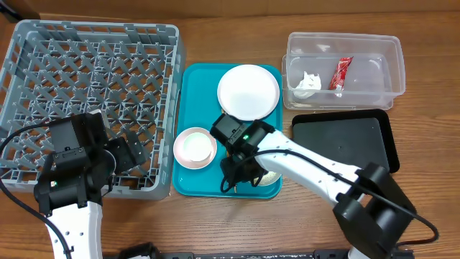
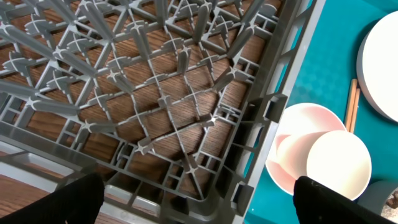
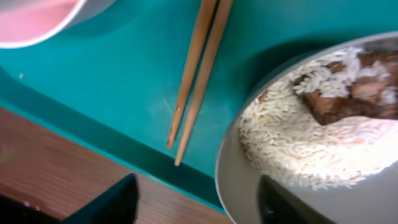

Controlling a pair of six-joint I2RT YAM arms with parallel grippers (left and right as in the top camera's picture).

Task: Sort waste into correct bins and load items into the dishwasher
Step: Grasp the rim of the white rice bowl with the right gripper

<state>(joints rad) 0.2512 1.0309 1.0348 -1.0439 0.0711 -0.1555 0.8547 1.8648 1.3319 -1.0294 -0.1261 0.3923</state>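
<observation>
Hovering right hand (image 3: 199,208) above chopsticks (image 3: 198,74) | rice bowl (image 3: 227,180) beside | pinkish bowl (image 3: 37,18) near

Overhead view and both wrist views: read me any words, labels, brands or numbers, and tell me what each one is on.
No readable text in any view.
Small red wrapper in the clear rectangular plastic tub: possible print, too small to read.
Large grey plastic dish rack, flat teal tray, shallow black rectangular tray: no markings show.
</observation>
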